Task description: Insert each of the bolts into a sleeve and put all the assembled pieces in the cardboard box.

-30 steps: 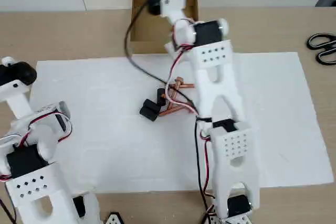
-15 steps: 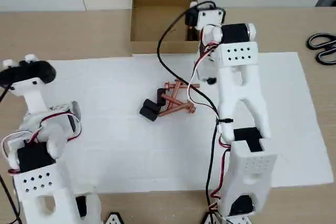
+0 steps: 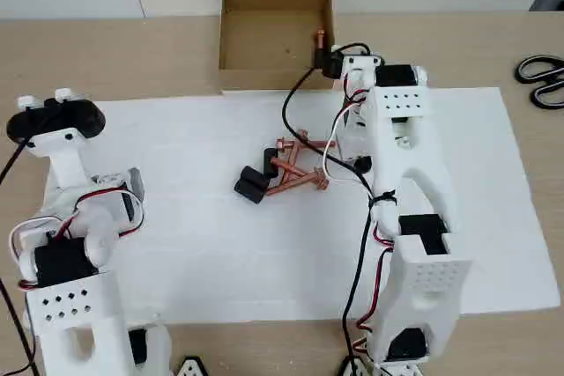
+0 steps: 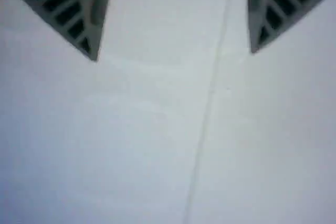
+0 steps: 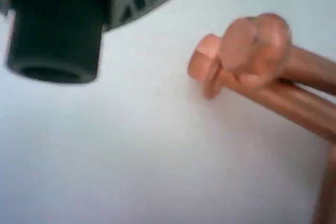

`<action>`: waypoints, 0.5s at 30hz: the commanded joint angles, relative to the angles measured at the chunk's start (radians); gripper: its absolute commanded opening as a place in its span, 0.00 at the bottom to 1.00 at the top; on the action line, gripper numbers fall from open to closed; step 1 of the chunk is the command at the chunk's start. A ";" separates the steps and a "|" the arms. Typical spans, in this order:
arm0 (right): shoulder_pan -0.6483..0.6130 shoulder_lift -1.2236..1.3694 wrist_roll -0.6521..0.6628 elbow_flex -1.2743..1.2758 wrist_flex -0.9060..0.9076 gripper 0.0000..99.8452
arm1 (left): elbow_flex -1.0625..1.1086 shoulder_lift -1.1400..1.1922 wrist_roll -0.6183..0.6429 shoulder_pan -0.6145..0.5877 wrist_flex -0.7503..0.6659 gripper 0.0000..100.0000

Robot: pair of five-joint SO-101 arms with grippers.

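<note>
My right gripper (image 3: 329,61) hangs over the paper just right of the bolt pile, shut on a black sleeve (image 5: 55,30). A copper bolt end (image 3: 319,39) sticks out of another black sleeve in the cardboard box. In the right wrist view the sleeve's open end faces the white paper, with copper bolt heads (image 5: 247,45) beside it. Several loose copper bolts (image 3: 298,172) and three black sleeves (image 3: 254,184) lie in a pile mid-paper. My left gripper (image 4: 173,51) stands open over bare paper at the sheet's left end (image 3: 55,119).
A white paper sheet (image 3: 194,244) covers the middle of the wooden table. Scissors (image 3: 541,75) lie at the far right edge. Both arm bases stand at the near table edge, and the right arm's cables (image 3: 304,121) loop just above the pile.
My right gripper has swung from the box's near side to over the paper right of the pile. The left gripper has shifted a little to the right.
</note>
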 commanded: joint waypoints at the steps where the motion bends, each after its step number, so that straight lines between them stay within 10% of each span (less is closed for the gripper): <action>1: 0.005 -0.076 -0.014 0.025 -0.039 0.01 | -0.004 -0.012 -0.003 0.006 -0.023 0.18; 15: 0.001 -0.070 -0.040 0.120 -0.108 0.11 | -0.004 -0.012 -0.003 0.006 -0.023 0.18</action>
